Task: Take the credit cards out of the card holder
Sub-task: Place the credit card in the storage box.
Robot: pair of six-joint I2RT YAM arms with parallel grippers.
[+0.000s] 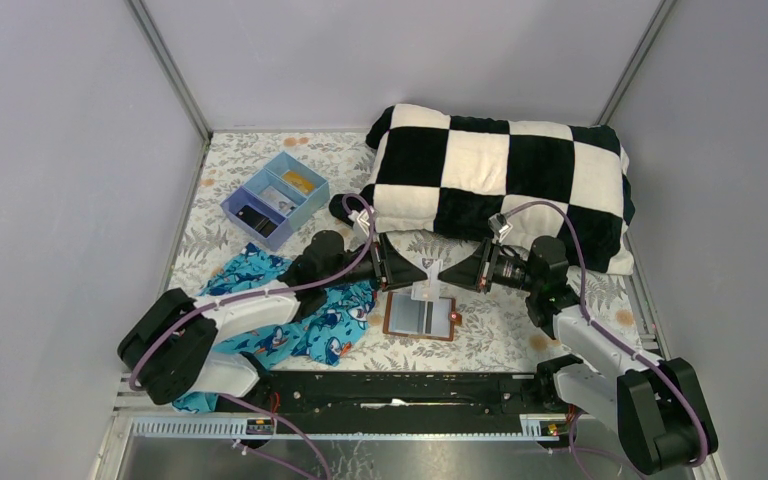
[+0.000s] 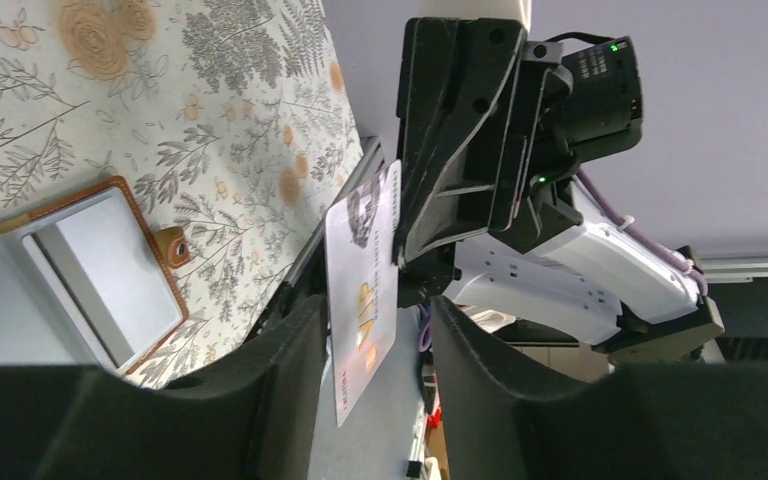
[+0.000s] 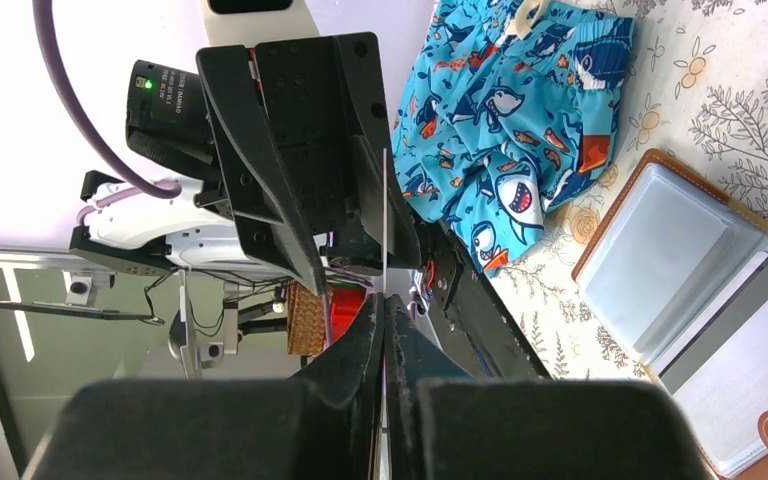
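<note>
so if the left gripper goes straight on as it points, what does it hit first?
Likely the right gripper, head-on; the credit card it pinches sits inside the open left gripper.

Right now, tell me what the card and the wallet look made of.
The card looks like thin, stiff plastic: smooth white printed face, held flat. The wallet seems brown leather or imitation at rim and snap tab; pale smooth pockets, maybe plastic.

One card holder [image 1: 420, 316]; over it one credit card [image 1: 426, 270]; around it one pillow [image 1: 500, 165], one tray [image 1: 302, 215], one pair of shorts [image 1: 320, 325].
</note>
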